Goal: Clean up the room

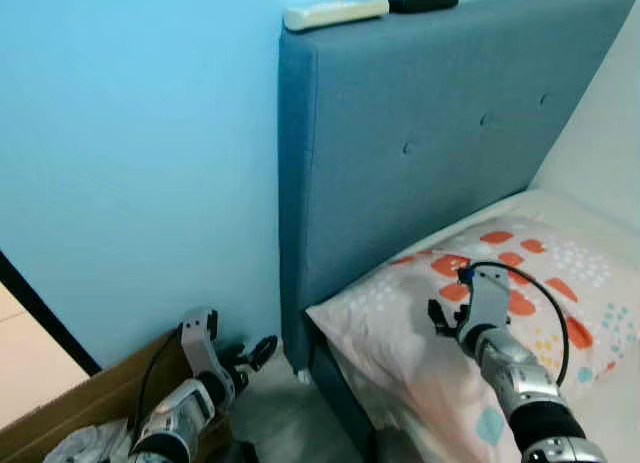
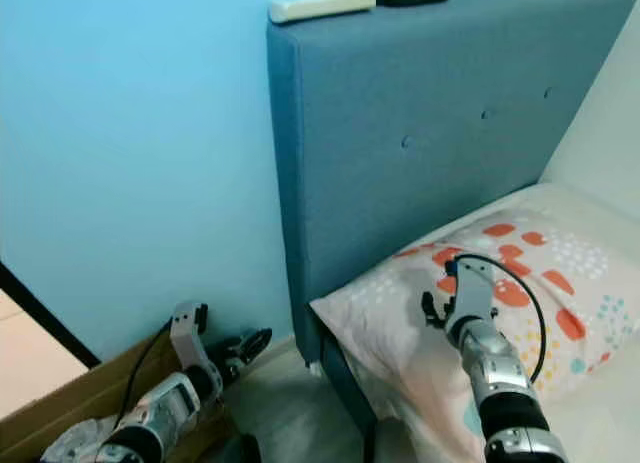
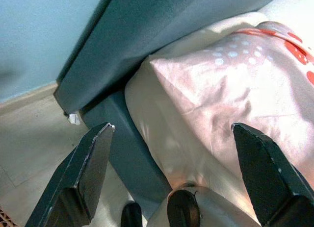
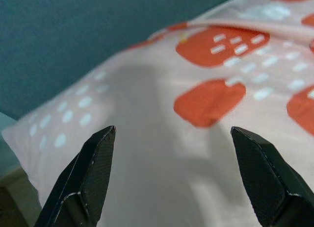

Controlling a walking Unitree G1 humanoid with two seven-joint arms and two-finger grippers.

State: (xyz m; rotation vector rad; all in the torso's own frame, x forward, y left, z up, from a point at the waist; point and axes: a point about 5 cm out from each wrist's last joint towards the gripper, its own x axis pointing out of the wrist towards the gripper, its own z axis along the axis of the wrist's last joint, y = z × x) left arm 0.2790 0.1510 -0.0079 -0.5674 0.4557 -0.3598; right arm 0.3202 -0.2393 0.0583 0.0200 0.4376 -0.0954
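Our right claw (image 4: 171,183), its black fingers (image 4: 86,180) spread wide, hovers over a pale pink pillow with orange-red blotches (image 4: 211,102), beside the dark blue upholstered headboard (image 4: 73,31).

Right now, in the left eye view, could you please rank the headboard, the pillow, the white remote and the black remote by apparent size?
1. headboard
2. pillow
3. white remote
4. black remote, though it lies farther from the camera, so its rank is unsure.

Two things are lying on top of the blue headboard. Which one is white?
The white remote, the longer one lying nearer the headboard's corner by the wall. The black remote beside it is shorter and sits further along the top.
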